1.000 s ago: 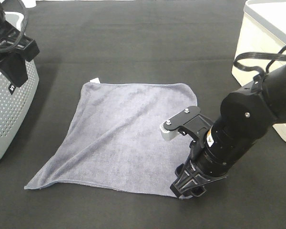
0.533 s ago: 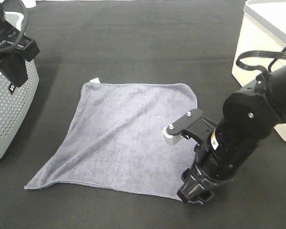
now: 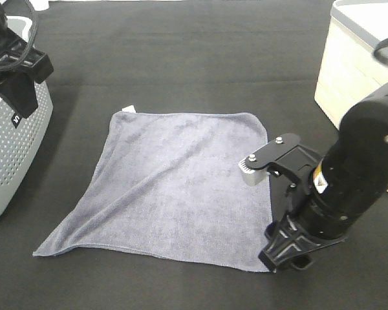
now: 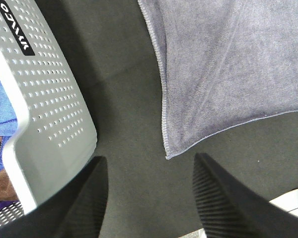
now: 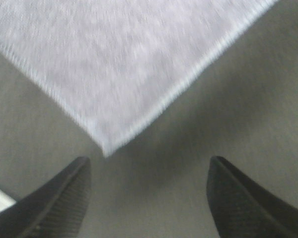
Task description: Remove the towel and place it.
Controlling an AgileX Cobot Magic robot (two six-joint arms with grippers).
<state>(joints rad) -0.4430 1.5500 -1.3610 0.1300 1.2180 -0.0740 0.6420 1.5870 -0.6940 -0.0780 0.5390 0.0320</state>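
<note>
The grey-lavender towel (image 3: pixel 174 181) lies spread flat on the black table, with its white tag (image 3: pixel 128 108) at the far left corner. My right gripper (image 3: pixel 286 256) is open and empty, just off the towel's near right corner. In the right wrist view that corner (image 5: pixel 107 146) points into the gap between the open fingers (image 5: pixel 49 203), apart from them. My left gripper (image 3: pixel 19 90) hangs open and empty over the laundry basket (image 3: pixel 6 148). The left wrist view shows another towel corner (image 4: pixel 169 153) ahead of its open fingers (image 4: pixel 223 203).
The white perforated basket (image 4: pixel 44 114) at the left edge holds blue and brown cloths. A cream-white box (image 3: pixel 359 58) stands at the back right, close behind my right arm. Black tablecloth (image 3: pixel 200 58) surrounds the towel.
My right arm has moved to the right, from over the towel's near right corner to just beyond its edge. The towel and the left arm have not moved.
</note>
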